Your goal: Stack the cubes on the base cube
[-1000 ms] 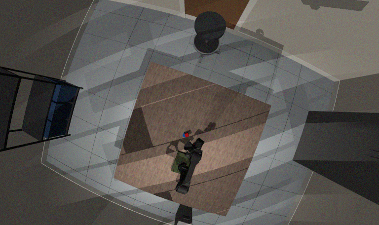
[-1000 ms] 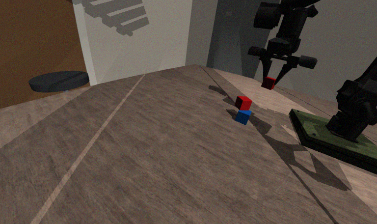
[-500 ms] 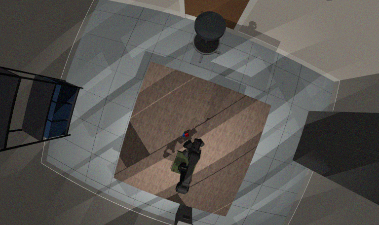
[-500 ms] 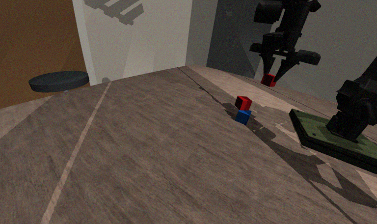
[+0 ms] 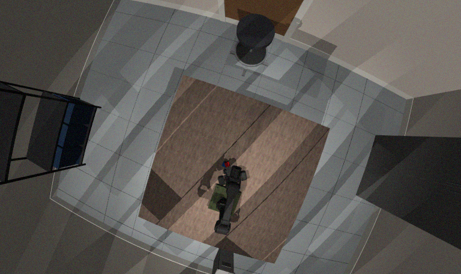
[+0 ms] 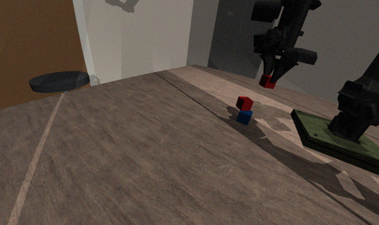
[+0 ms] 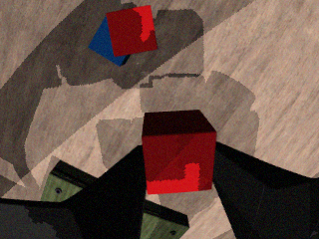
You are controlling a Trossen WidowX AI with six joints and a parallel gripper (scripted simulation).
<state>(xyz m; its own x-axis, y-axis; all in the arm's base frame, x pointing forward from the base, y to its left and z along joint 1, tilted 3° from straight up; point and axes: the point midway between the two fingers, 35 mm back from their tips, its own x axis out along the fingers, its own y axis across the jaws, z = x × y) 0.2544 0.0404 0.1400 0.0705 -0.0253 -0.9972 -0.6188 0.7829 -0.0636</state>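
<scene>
The blue base cube (image 5: 224,164) (image 6: 244,118) (image 7: 103,47) is on the table top. One red cube (image 5: 227,164) (image 6: 245,103) (image 7: 127,35) rests on it, turned relative to it and set off to one side, leaving a blue corner bare in the wrist view. It looks level. My gripper (image 6: 270,78) (image 7: 175,150) is shut on the other red cube (image 6: 265,80) (image 7: 171,171), holding it in the air above the table, off to the side of the base cube toward the arm. The base cube's far faces are hidden.
The arm stands on a green mounting plate (image 5: 216,197) (image 6: 310,128) (image 7: 51,191) on the wooden table top (image 5: 210,121) (image 6: 139,155). A round dark stool (image 5: 254,31) (image 6: 58,81) stands beyond the table edge. Strong shadows fall around the stacked cubes.
</scene>
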